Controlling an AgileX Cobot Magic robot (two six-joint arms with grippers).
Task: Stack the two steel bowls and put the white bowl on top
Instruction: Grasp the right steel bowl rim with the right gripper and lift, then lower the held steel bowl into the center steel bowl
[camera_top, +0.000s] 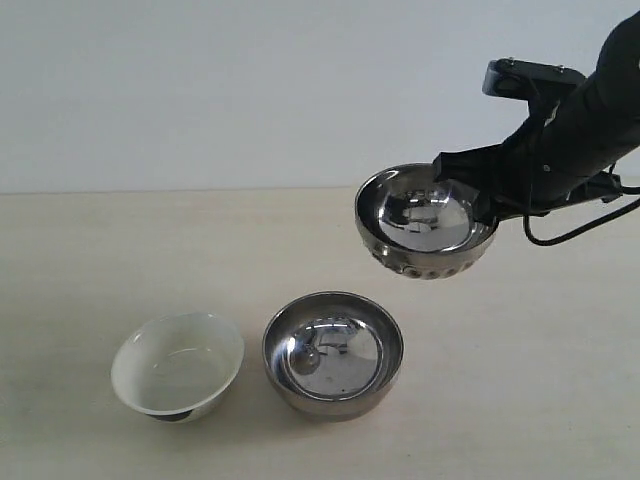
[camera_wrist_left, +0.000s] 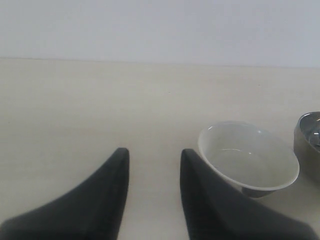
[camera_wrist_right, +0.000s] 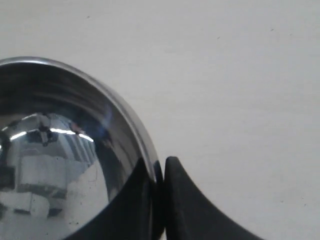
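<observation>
**Dimpled steel bowl held aloft; smooth steel bowl and white bowl on the surface**

The dimpled steel bowl (camera_top: 425, 222) hangs in the air on the right side of the exterior view, clear of the pale surface (camera_top: 90, 260) and tipped a little so its mouth faces the camera. The right fingers (camera_top: 470, 170) are clamped on its rim, one inside the bowl and one outside. The right wrist view shows the same pinch up close, with the rim caught between the two dark tips (camera_wrist_right: 185, 200). The bowl's inside (camera_wrist_right: 60, 150) shows only mirror-like reflections, and a band of dimples runs around its lower outside.

The smooth steel bowl (camera_top: 333, 355) stands upright on the surface, lower in the exterior view and a little left of the lifted bowl. Its polished well shows only reflections.

The white bowl (camera_top: 178, 367) sits just beside the smooth bowl on its left, close but apart. It sits level, and its small dark foot shows underneath. Its glossy inside (camera_wrist_left: 250, 160) is bare.

The left fingers (camera_wrist_left: 105, 190) are spread apart with nothing between them, over the surface near the white bowl. An edge of the smooth steel bowl (camera_wrist_left: 310, 145) shows beyond it.
</observation>
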